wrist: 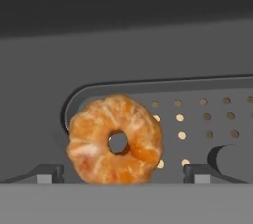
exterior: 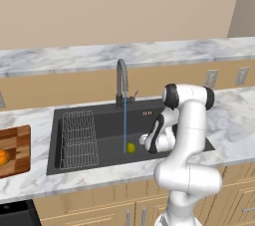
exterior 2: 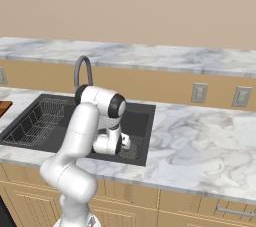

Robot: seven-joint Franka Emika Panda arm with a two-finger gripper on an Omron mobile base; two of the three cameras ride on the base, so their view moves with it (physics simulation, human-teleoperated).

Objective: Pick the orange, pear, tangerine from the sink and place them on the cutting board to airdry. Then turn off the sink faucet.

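Tangerine [wrist: 115, 139], peeled-looking with a hollow centre, sits straight ahead of the tool [wrist: 123, 173] on the sink [exterior: 107, 120] floor beside the drain grate [wrist: 207, 119], lying between the two spread fingertips [wrist: 49, 172], which stand wide on either side and grip nothing. That straddle suggests a grasp being lined up. Pear [exterior: 130, 147] lies off to the tool's side under the running faucet [exterior: 121, 81]; farther off, orange fruit [exterior: 4, 157] rests on the cutting board [exterior: 20, 143] on the bench [exterior: 234, 120].

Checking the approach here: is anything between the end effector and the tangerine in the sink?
Nothing visible. In the hand view the tangerine lies on the sink floor directly ahead of the open end effector, between its fingertips' line.
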